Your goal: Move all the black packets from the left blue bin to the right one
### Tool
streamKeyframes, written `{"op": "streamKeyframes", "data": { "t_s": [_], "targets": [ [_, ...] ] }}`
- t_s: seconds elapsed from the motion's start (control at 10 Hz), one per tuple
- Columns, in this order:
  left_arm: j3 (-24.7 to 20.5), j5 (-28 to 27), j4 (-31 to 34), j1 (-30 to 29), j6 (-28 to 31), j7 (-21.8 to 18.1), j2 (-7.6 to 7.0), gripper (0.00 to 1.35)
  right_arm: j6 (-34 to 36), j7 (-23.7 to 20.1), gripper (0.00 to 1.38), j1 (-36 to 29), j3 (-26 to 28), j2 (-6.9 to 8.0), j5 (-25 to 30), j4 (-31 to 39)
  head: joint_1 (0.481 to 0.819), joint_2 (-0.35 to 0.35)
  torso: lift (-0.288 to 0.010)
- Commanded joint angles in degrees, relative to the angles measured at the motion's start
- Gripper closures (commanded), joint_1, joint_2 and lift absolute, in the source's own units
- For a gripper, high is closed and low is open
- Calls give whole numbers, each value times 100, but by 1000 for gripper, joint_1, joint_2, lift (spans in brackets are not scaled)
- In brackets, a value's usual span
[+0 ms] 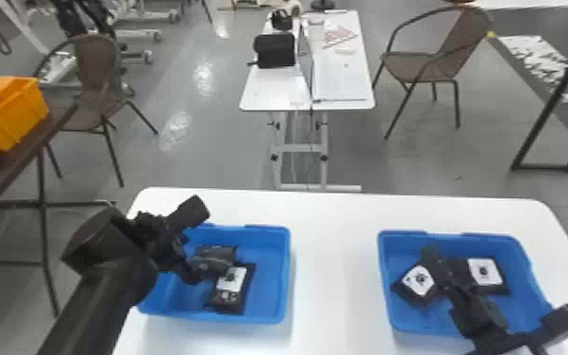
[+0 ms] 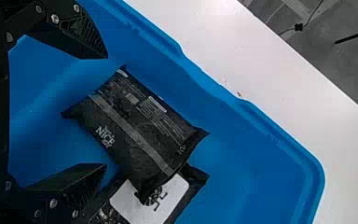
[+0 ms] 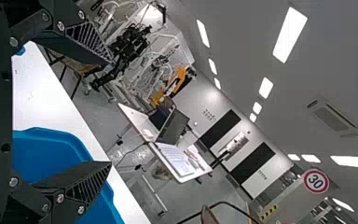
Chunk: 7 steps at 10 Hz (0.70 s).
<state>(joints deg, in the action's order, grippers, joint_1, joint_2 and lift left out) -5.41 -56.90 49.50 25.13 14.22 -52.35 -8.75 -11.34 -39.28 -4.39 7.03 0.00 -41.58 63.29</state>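
The left gripper [image 1: 187, 262] is low over the left blue bin [image 1: 264, 312], beside a dark packet [image 1: 215, 257]. That packet partly overlaps a second black packet with a white label [image 1: 233, 279]. In the left wrist view the left gripper [image 2: 106, 112] is open, its fingers on either side of the upper packet's [image 2: 130, 130] near end; the labelled packet [image 2: 172, 196] lies partly under it. The right gripper [image 1: 431, 257] stays above the right blue bin [image 1: 509, 240], where two labelled packets [image 1: 418, 282] [image 1: 486, 274] lie. In the right wrist view the right gripper [image 3: 112, 113] is open and empty.
Both bins stand on a white table [image 1: 335, 264], with a gap between them. Farther off are a smaller white table [image 1: 278, 89] with a black bag, two chairs, and a dark table at the left holding an orange bin [image 1: 14, 118].
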Motion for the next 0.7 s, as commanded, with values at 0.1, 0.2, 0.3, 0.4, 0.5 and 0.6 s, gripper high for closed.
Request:
{"op": "streamKeyframes", "data": {
  "t_s": [0.1,0.2,0.3,0.4,0.5,0.6],
  "targets": [
    [-135,267,-380,62,-288,445,14,260,1,-97,269,44,0,5,-8,-71,695,104,0],
    [-126,338,-476,115,-350,621,40,280,1,-159,269,70,0,5,-17,-106,695,104,0],
    [-179,540,-591,142,-359,691,49,286,1,-194,269,105,0,5,-17,-150,695,102,0],
    [-179,628,-652,142,-350,761,66,286,1,-211,269,123,0,5,-17,-159,695,100,0],
    [-311,786,-801,142,-341,841,110,282,1,-229,269,123,0,5,-43,-159,695,95,0],
    [-329,935,-924,115,-332,999,119,286,1,-255,269,123,9,5,-69,-177,695,92,0]
  ]
}}
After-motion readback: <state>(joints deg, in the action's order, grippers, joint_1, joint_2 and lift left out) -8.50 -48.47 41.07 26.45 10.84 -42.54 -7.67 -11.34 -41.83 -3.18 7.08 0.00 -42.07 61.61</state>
